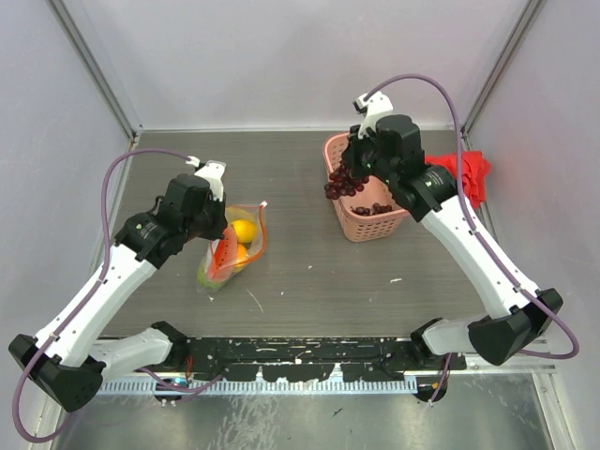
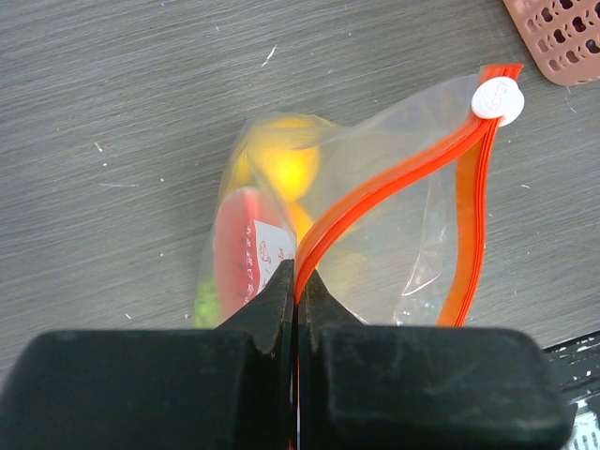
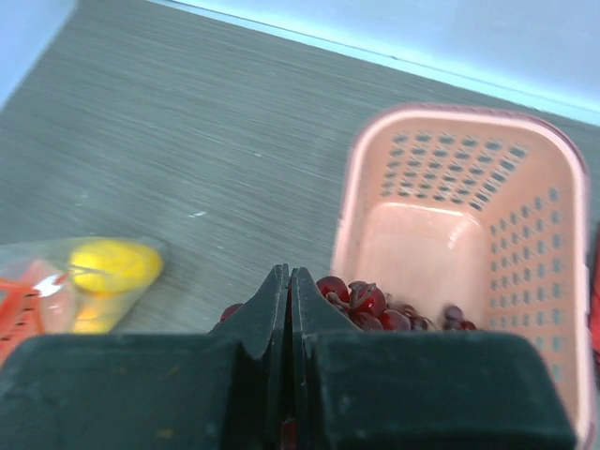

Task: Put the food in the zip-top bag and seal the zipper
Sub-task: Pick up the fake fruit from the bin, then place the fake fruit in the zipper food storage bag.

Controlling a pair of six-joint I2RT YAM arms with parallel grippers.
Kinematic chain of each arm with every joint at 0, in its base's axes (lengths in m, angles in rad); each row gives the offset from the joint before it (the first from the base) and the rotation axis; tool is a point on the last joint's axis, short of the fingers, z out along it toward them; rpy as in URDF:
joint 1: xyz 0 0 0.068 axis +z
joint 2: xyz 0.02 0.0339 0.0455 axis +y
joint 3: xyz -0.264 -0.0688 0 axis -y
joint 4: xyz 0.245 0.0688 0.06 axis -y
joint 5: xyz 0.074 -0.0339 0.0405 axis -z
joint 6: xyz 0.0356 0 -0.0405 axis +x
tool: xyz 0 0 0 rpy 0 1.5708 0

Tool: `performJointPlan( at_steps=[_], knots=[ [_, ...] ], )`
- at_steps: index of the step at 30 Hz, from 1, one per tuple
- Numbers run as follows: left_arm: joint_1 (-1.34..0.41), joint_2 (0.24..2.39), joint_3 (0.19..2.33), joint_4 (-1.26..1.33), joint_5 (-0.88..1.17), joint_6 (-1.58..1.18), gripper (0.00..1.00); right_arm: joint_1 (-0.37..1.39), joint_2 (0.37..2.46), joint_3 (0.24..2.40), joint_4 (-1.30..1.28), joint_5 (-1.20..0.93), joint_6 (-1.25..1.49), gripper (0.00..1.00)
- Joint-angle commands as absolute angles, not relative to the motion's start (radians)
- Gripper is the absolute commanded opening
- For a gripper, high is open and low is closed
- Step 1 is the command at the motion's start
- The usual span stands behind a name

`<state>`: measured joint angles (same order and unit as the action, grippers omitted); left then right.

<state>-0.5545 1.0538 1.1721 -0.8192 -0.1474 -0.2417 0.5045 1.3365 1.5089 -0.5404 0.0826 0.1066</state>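
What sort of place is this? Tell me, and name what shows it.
Probably a robot test cell: pale walls box in a grey table, left arm and right arm bolted at its near edge, toy-like grape bunch as prop.

grape bunch (image 3: pixel 366 302) mostly hidden, yellow fruit (image 2: pixel 286 169) blurry, basket (image 2: pixel 562 33) cut off top-rt

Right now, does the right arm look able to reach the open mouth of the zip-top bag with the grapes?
Probably yes. The left end effector pinches the zipper, holding the zip-top bag agape, and nothing lies on the table between it and the right end effector with the grape bunch.
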Motion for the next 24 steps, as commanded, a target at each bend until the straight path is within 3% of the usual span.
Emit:
performJointPlan(
  at_steps=[1, 24],
  knots=[
    [-0.550, 1.039, 1.177, -0.758, -0.124, -0.229, 0.00, 0.572, 1.276, 1.588, -0.427, 0.009, 0.136, 0.00],
    [-0.545, 1.030, 1.178, -0.756, -0.073, -0.251, 0.00, 0.857, 1.358, 1.565, -0.081, -0.159, 0.311, 0.01]
  ],
)
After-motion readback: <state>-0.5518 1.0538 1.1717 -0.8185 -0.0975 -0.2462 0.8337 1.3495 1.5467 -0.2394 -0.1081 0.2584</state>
